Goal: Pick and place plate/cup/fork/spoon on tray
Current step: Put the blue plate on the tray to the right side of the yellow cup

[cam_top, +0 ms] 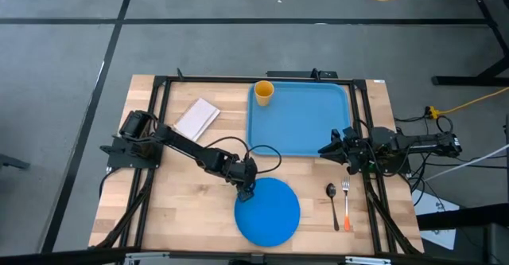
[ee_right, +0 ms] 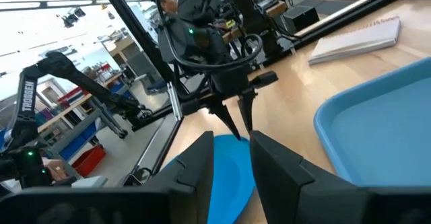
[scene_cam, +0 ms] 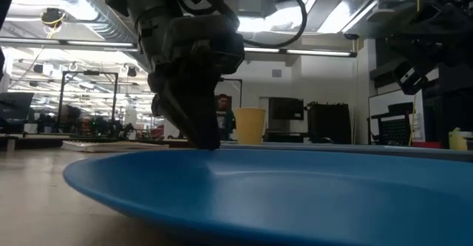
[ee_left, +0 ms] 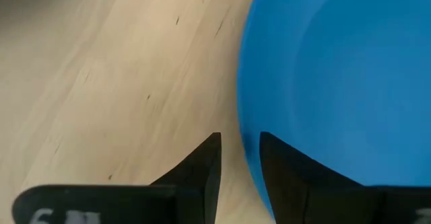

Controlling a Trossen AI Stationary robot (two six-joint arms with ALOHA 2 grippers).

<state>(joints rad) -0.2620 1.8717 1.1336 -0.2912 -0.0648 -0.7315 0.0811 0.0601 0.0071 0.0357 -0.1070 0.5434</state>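
The round blue plate point(cam_top: 270, 213) lies on the wooden table near its near edge. My left gripper point(cam_top: 246, 190) points down at the plate's far-left rim and is open around it. The yellow-orange cup point(cam_top: 263, 91) stands upright in the far left corner of the light-blue tray point(cam_top: 306, 126). The dark spoon point(cam_top: 332, 201) and the orange-handled fork point(cam_top: 347, 208) lie side by side on the table, right of the plate. My right gripper point(cam_top: 324, 149) hangs by the tray's near right corner, narrowly open and empty. My left gripper has the plate's far-left rim point(ee_left: 242, 143) between its two fingers, one finger point(ee_left: 276, 163) over the plate's inner side and one point(ee_left: 205, 167) outside, above the wood. The fingers come from above, pointing down. The plate rests on the table.
A white notebook point(cam_top: 196, 118) lies at the far left of the table. A dark frame point(cam_top: 159, 98) runs along the table's sides. Bare wood shows left of the plate and between the plate and the tray.
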